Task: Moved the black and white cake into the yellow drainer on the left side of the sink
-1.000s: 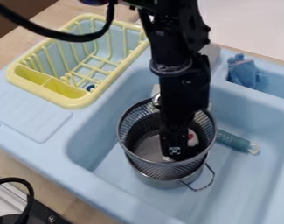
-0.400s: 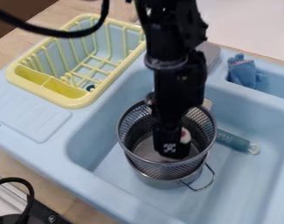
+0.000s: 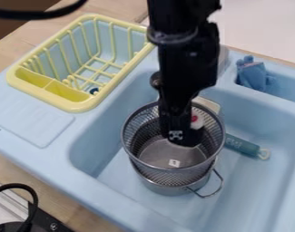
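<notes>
At the left, on the ledge of a light blue toy sink (image 3: 40, 152), sits a yellow drainer (image 3: 80, 108). It is a rack of open upright bars, with two small solid compartments side by side along its near left edge. A small dark blue round spot shows between the bars, close to the right-hand compartment.

To the right, in the sink's basin, a round metal mesh basket (image 3: 132, 147) stands upright in a metal pot (image 3: 164, 186), which has a wire handle (image 3: 219, 183) at its near right. On the basket's floor lies a small white square (image 3: 174, 162). The black gripper (image 3: 184, 135) points down into the basket, pinching the black and white cake (image 3: 197, 121), whose white part and red spot show at the gripper's right side, above the basket's floor.

Just right of the basket, a teal handle (image 3: 242, 146) lies in the basin. Farther right and back, a crumpled blue item (image 3: 253, 76) sits in a small recess.
</notes>
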